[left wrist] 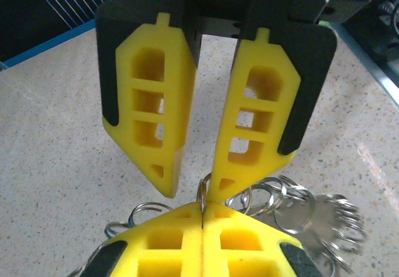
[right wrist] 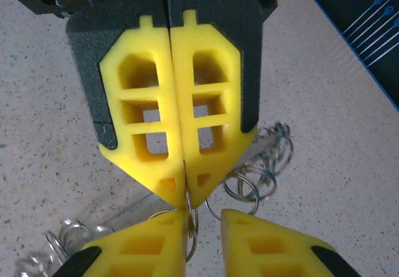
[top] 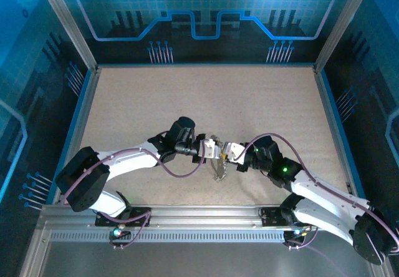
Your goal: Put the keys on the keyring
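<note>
Left gripper: yellow fingers pressed together, clamping a thin loop of the silvery wire keyring (left wrist: 280, 205). Right gripper: yellow fingers parted, tip to tip with the left gripper, the clamped loop standing in its gap. Small silvery keys (left wrist: 327, 218), blurred, hang among the keyring's loops just beside the fingertips. Both grippers meet over the middle of the speckled beige tabletop (top: 187, 102).

It is a robot test cell in a lab: an aluminium frame (top: 67, 21), blue circuit-print walls (top: 206, 15) and a speckled table (top: 206, 96).
</note>
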Tool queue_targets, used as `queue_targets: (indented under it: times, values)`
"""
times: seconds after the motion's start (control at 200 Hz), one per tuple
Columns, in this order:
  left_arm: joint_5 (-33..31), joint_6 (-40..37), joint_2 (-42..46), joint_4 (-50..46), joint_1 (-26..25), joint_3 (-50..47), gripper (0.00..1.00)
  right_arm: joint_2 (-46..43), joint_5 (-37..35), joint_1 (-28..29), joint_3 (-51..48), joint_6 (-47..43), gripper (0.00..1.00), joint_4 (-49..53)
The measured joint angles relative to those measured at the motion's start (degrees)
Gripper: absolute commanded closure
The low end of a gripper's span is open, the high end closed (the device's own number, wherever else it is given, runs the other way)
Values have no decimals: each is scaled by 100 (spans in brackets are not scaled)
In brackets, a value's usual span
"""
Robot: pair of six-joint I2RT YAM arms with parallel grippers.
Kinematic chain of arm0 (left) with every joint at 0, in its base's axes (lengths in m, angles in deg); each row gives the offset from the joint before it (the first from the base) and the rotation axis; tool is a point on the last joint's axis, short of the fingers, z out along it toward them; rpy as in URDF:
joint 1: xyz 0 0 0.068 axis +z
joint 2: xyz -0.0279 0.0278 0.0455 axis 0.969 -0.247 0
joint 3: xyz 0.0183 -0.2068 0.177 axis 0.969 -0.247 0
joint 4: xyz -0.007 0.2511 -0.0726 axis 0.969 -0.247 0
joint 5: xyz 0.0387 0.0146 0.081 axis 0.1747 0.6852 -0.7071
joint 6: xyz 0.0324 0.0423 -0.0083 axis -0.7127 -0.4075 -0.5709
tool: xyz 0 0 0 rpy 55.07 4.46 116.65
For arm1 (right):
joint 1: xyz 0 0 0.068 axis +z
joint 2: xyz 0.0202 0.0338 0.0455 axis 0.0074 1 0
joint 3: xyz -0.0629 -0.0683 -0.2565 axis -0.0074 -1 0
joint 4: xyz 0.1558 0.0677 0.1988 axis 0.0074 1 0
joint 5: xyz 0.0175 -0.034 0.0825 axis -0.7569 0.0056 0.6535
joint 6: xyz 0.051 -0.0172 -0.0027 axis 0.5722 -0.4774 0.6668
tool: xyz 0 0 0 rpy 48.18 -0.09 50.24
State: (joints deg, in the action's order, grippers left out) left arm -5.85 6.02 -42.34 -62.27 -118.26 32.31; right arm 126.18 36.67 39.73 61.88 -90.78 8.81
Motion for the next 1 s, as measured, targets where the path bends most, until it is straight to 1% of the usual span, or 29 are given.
queue_targets:
  times: [0.16,0.285,0.43,0.665,0.735,0.825,1.001]
  values:
    - [256,315,79,455,240,-173,100,-304,83,-201,-136,284,74,-232]
    - [398,498,157,796,376,-367,100,-304,243,-369,-153,494,73,-284]
    - [503,612,168,1034,396,-448,100,-149,680,-601,-153,697,72,-306]
    - [557,616,175,1274,396,-562,100,-33,1460,-938,-153,1176,66,-413]
    - [555,621,181,1314,396,-599,100,-33,1696,-1163,-149,1488,65,-461]
    - [555,662,181,1351,396,-638,100,-52,1930,-1462,-107,2138,63,-479]
    - [551,815,179,1574,396,-717,100,-229,2470,-1740,-33,3244,64,-435]
